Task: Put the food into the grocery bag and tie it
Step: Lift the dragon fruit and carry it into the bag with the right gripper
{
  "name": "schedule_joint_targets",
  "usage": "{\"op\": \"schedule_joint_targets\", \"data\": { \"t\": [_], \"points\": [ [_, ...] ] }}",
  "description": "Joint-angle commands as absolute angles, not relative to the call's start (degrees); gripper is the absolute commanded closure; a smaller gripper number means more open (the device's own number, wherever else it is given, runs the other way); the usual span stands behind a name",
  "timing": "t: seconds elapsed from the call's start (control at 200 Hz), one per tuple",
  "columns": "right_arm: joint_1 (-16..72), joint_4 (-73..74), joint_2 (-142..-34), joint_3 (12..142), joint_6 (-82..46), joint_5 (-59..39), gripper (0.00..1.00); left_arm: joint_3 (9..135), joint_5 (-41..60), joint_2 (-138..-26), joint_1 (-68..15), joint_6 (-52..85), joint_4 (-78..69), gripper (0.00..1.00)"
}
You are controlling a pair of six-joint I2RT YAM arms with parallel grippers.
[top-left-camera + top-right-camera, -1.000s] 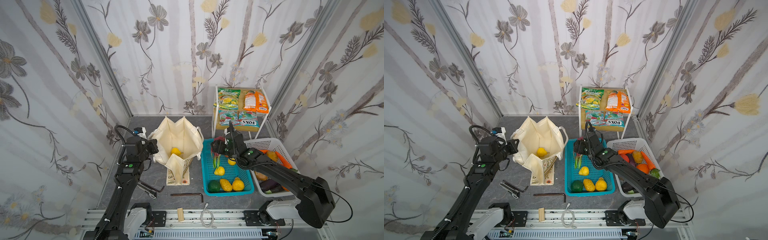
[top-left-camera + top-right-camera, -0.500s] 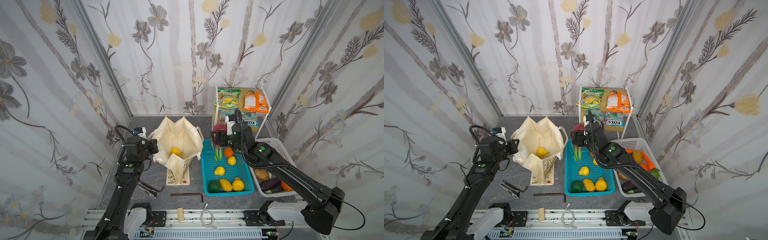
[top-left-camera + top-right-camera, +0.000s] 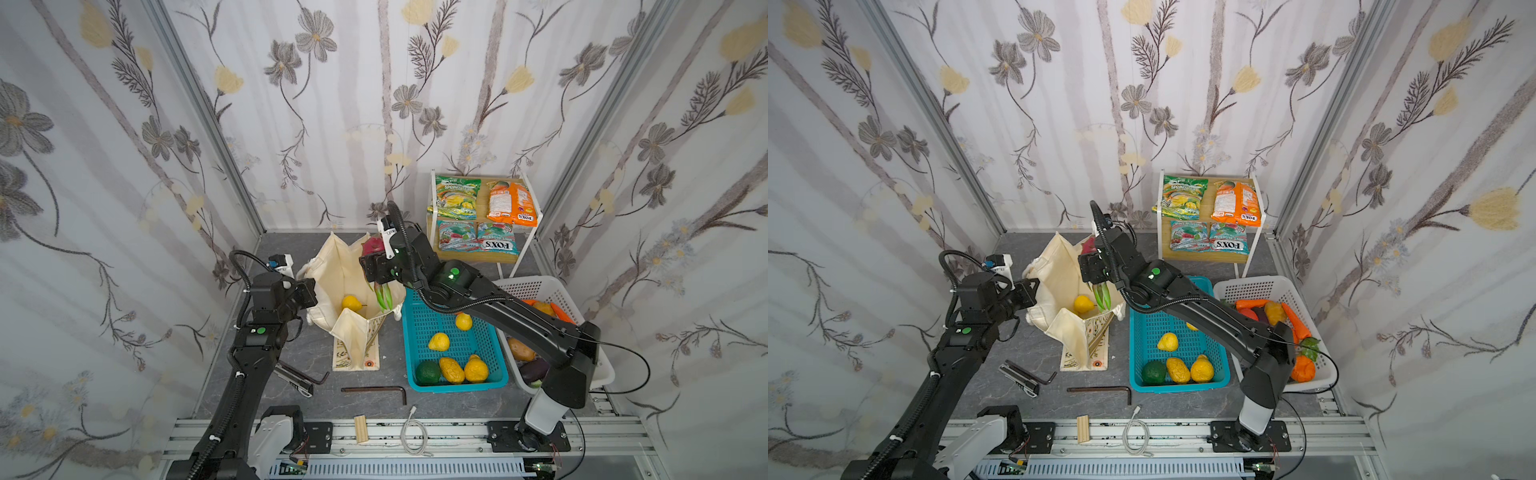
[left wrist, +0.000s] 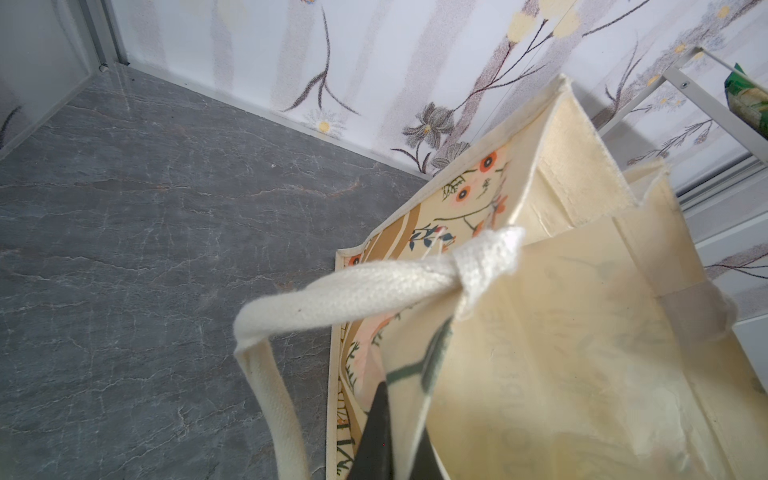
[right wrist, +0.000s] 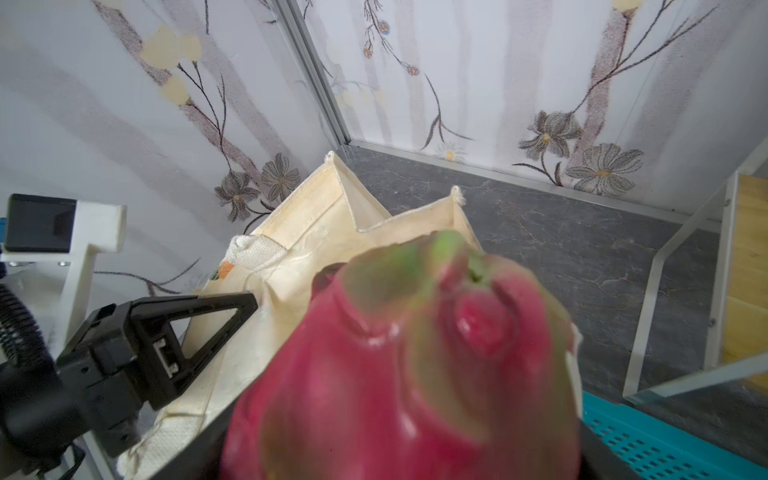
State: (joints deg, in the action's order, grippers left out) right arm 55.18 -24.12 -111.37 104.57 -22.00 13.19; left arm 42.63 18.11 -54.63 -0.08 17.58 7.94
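**Dragon fruit [image 3: 370, 246] held above the open mouth of the grocery bag [image 3: 338, 266].**

The bag stands on the grey floor [image 3: 307, 353] with one lemon [image 3: 351, 302] inside. The teal basket [image 3: 457, 381] sits just beside it, with the white basket [image 3: 536, 282] past that and snack packets [image 3: 457, 201] on the shelf [image 3: 528, 245] by the back wall. The right gripper [image 3: 374, 266] has its jaws spread wide and clamped round the fruit, whose green leaves hang over the bag's basket-side rim. The left gripper [image 3: 311, 292] is pinched tight on the opposite rim, near a rope handle [image 4: 353, 291].
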Motion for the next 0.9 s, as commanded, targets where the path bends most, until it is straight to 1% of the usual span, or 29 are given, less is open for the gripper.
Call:
{"op": "schedule_joint_targets", "data": {
  "t": [0.0, 0.125, 0.415, 0.72, 0.899],
  "points": [
    [55.94, -29.76, -118.87, 113.47, -21.50, 14.67, 0.24, 43.28, 19.36, -54.78, -0.06, 17.84, 7.03, 1.00],
    [56.86, -31.47, -124.67, 118.51, -20.44, 15.83, 0.23, 43.24, 19.40, -54.60, -0.08, 17.84, 7.06, 1.00],
    [56.94, -29.50, -132.77, 119.71, -21.75, 13.16, 0.23, 43.15, 19.39, -54.66, -0.11, 17.83, 7.10, 1.00],
    [56.51, -29.09, -138.85, 119.71, -23.00, 12.26, 0.22, 43.15, 19.23, -54.75, -0.09, 17.84, 7.11, 1.00],
    [55.19, -30.77, -142.60, 120.70, -26.82, 11.91, 0.22, 43.15, 19.14, -54.73, -0.03, 17.76, 7.12, 1.00]
  ]
}}
